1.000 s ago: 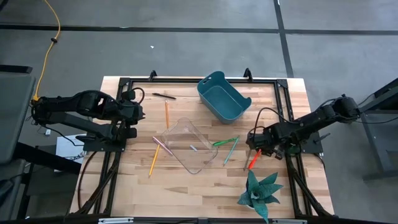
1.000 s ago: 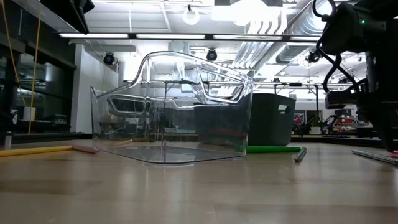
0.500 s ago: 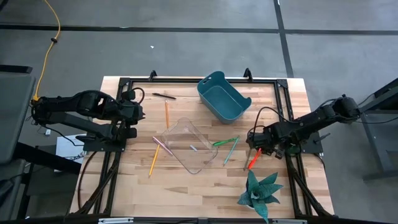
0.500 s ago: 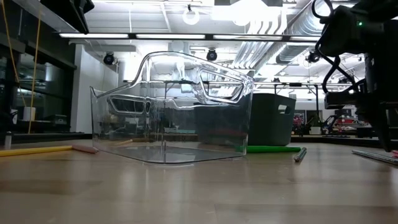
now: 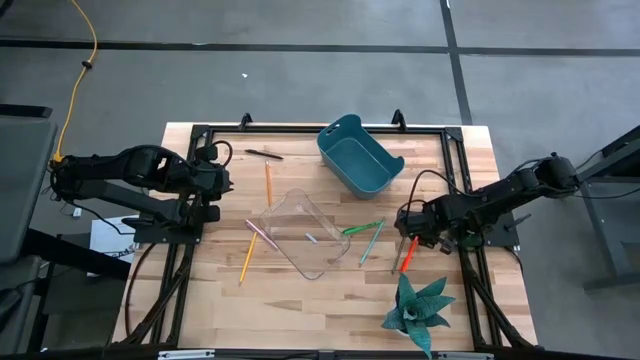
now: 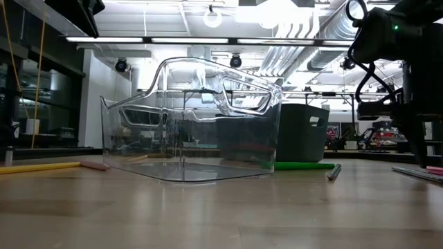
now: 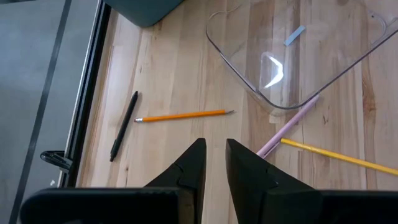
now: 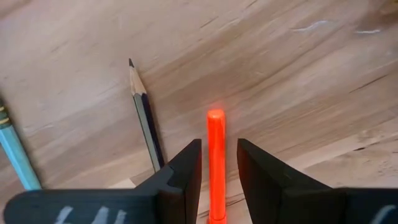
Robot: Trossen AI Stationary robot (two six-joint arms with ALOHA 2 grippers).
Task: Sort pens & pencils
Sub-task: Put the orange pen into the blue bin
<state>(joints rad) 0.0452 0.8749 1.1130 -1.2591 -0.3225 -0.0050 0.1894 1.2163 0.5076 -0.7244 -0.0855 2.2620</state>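
- High view: the left gripper (image 5: 215, 185) waited at the worktop's (image 5: 300, 310) left edge; its fingers were too small to read here.
- The right gripper (image 5: 408, 233) sat over the upper end of the red pen (image 5: 405, 258), which lay on the wood near the right edge, slanting from that gripper toward the plant (image 5: 415, 305).
- Eight sticks could be counted. A black pen (image 5: 264, 154) lay near the far edge, and an orange pencil (image 5: 268, 180) ran far-to-near. A yellow pencil (image 5: 246, 263) and a pink stick (image 5: 255, 235) lay left of the clear bin (image 5: 298, 232). A green pen (image 5: 362, 228) and a teal pencil (image 5: 370, 243) lay to its right, then a dark pencil and the red pen.
- There were two bins, the clear one and a teal bin (image 5: 360, 155).
- Low view: the right gripper's tips were hard to make out against the dark arm. The yellow pencil and green pen lay flat on either side of the clear bin.
- Left wrist view: the fingers stood a narrow gap apart, holding nothing. The teal bin was cut off at the edge.
- Right wrist view: the fingers straddled the red pen with a sliver of space on each side. The pen's long axis ran straight ahead between them. A dark pencil (image 8: 144, 118) lay beside it, tip forward. The teal pencil was cut off.
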